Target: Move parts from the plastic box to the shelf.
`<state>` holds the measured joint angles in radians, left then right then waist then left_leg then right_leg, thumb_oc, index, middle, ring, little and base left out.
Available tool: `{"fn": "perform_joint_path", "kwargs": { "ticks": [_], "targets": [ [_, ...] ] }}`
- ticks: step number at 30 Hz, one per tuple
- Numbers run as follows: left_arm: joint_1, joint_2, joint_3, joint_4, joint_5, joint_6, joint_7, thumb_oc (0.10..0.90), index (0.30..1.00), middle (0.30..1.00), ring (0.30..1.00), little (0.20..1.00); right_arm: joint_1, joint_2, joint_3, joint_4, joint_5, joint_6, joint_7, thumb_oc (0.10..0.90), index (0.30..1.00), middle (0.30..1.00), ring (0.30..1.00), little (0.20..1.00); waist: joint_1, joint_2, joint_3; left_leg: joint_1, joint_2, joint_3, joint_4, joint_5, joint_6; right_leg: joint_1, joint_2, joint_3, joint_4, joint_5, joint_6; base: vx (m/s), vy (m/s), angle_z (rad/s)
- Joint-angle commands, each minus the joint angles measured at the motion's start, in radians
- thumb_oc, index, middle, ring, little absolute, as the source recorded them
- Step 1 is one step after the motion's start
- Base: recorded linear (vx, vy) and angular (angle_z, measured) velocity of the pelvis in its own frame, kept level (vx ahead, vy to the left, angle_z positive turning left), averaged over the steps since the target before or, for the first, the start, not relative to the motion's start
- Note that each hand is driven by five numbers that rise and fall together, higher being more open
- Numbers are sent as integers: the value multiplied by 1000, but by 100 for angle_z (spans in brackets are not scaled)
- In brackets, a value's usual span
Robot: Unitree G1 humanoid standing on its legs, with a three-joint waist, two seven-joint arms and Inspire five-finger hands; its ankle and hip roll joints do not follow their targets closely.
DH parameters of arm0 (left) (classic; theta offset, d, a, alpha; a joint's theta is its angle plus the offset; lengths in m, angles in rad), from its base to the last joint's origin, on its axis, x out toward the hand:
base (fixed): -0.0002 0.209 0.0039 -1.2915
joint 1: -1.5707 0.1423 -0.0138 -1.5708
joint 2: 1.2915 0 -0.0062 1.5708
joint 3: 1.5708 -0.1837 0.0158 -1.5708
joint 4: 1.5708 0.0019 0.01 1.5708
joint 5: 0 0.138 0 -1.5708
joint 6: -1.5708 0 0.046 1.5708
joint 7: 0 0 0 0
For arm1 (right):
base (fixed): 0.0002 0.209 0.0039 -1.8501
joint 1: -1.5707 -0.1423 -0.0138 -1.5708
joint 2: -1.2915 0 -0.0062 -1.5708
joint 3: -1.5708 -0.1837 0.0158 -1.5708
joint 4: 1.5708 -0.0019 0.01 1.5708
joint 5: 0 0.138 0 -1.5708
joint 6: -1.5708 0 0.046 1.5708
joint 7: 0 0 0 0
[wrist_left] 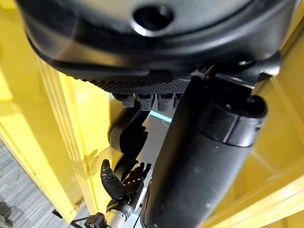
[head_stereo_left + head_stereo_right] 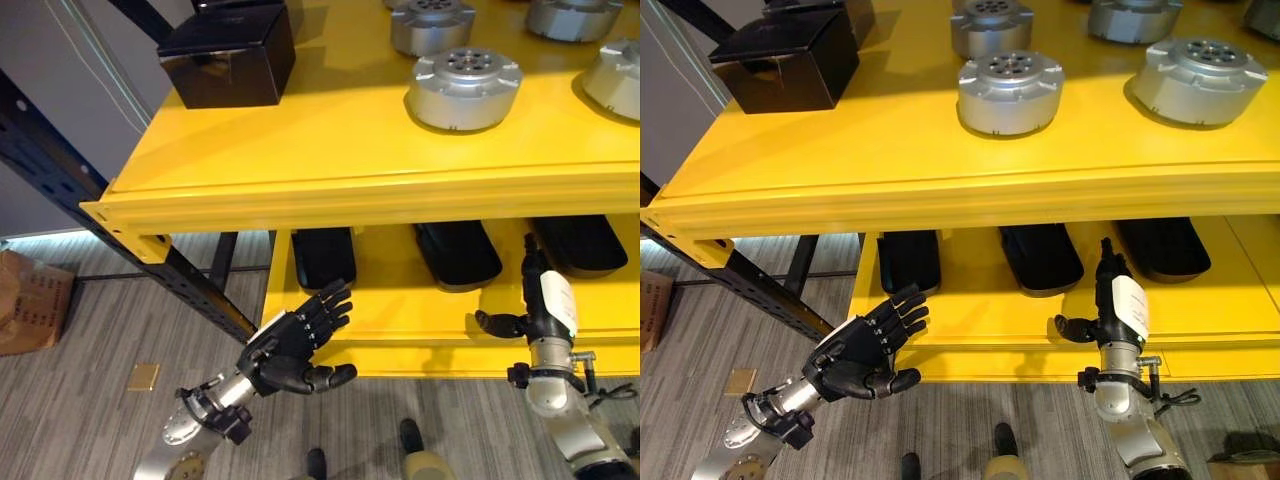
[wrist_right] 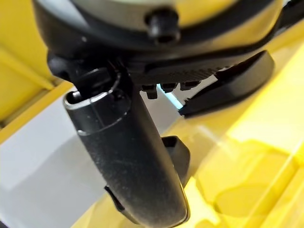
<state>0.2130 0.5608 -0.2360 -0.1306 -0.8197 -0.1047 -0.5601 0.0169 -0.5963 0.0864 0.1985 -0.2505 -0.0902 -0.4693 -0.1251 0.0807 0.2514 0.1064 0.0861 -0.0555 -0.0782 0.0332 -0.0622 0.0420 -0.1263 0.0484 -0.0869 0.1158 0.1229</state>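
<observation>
- Both hands hang low before the yellow shelf (image 2: 330, 170), in front of its lower level, and neither carries anything.
- Left hand (image 2: 290, 345) (dark, on a silver-grey arm) sits at about 7 o'clock in the left eye view, palm up, fingers straight and spread wide, thumb out to the side.
- Right hand (image 2: 540, 300) stands upright at about 4 o'clock, seen edge-on with a white cover on its back; its fingers point straight up, relaxed, and the thumb juts toward the left hand.
- Parts, round silver metal discs with bolt holes on top, rest on the upper level: one part (image 2: 463, 88) at about 1 o'clock, another (image 2: 432, 24) just behind it, and more toward 2 o'clock at the frame edge. All lie well above and apart from both hands.
- Black box (image 2: 228, 55) stands on the upper level at 11 o'clock, clear of the parts.
- Three black trays (image 2: 457, 252) lie side by side on the lower level, just beyond the fingertips.
- Cardboard box (image 2: 30, 300) sits on the grey floor at 9 o'clock; it bears print too small to read.
- No other legible writing shows on the parts or shelf.
</observation>
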Motion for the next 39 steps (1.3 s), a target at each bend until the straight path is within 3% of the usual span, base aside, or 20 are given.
{"fn": "perform_joint_path", "kwargs": {
  "ticks": [1,24,39],
  "targets": [
    [-61,-31,5,-97,-41,-52,-58,900,1000,1000,1000,1000,-134,-53,-26,-15,48,-71,-2,900,1000,1000,1000,1000,26,-5,-25,-8,49,172,4,-9,-2,17,44,-112,112,-166,-69,0,0,0],
    [-69,-60,-9,-80,-47,-31,-74,900,1000,1000,1000,1000,-227,-85,-63,181,132,-96,28,900,1000,1000,1000,1000,47,54,3,-32,84,138,45,17,-31,-15,36,-142,227,-228,-96,9,-25,1],
    [-82,-66,-32,-64,-49,-22,-93,900,1000,1000,1000,1000,-281,-98,-58,245,173,-115,105,900,1000,1000,1000,1000,54,67,12,-49,108,105,75,47,-43,-41,34,-155,315,-273,-112,20,-23,3]
  ]
}}
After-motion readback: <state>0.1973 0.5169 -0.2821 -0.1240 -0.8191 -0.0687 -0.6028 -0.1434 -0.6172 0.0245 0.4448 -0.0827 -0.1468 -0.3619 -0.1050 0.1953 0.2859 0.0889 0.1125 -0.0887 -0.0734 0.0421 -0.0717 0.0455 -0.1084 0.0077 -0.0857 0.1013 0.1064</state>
